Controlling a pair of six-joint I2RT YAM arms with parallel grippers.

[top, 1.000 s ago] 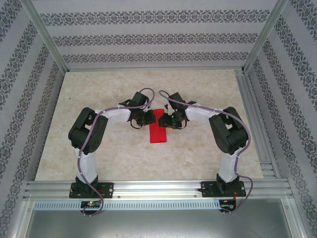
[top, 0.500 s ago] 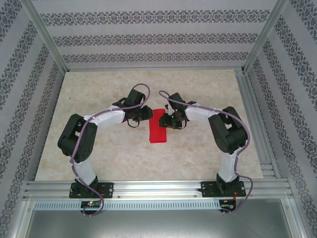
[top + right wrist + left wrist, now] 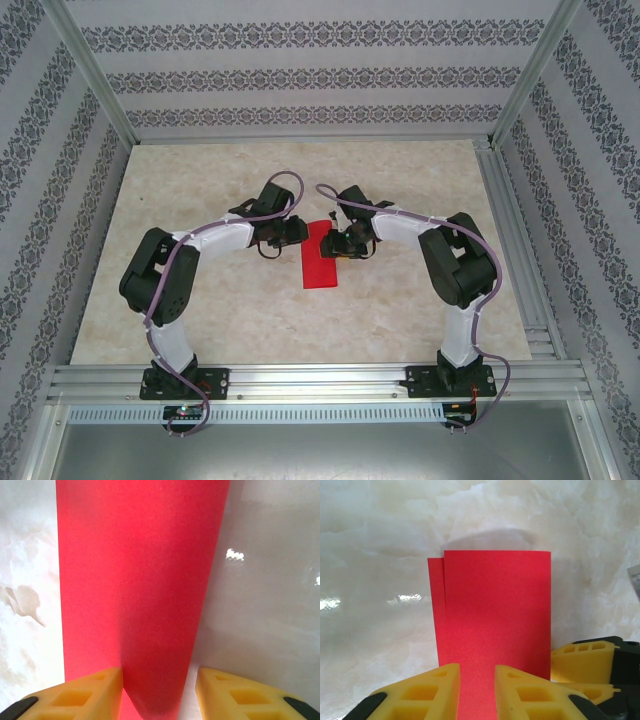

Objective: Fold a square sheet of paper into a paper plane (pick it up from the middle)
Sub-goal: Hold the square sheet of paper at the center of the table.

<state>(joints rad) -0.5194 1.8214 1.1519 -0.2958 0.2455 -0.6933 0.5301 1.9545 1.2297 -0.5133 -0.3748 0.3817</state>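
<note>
Seen from above, the left gripper sits just left of the folded red sheet of paper on the table. Its wrist camera shows narrow jaws over two offset layers. The right gripper is at the sheet's right edge, and its wrist camera shows wider jaws, one finger clear of the paper.

no text, label, brand, number or sign can be read. the thin bright red folded paper is plain on the face that shows. the pale marbled table carries only veining. the grey-and-white striped wall panels bear dark ornamental bands, not letters.
</note>
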